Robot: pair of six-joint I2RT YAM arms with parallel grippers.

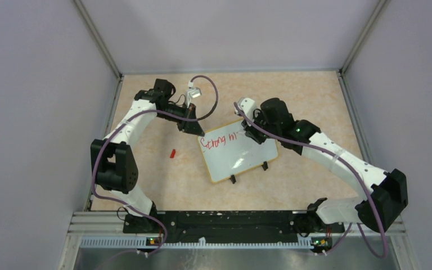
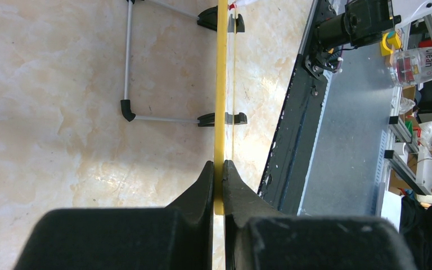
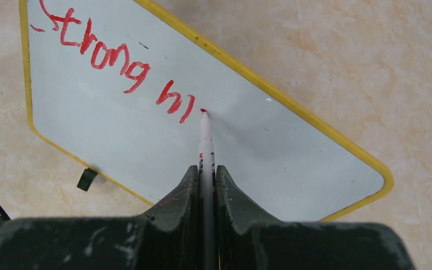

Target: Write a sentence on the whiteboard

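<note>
Clamps the whiteboard by its rim with the left gripper. Pinches a marker in the right gripper, tip on the board beside the red sentence.

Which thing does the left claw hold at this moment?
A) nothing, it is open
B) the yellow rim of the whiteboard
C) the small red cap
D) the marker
B: in the left wrist view the left claw is shut on the yellow rim of the whiteboard, while the marker sits in the right claw.

One whiteboard; one marker; one red cap; two clip feet; two pincers: left pincer, right pincer.
</note>
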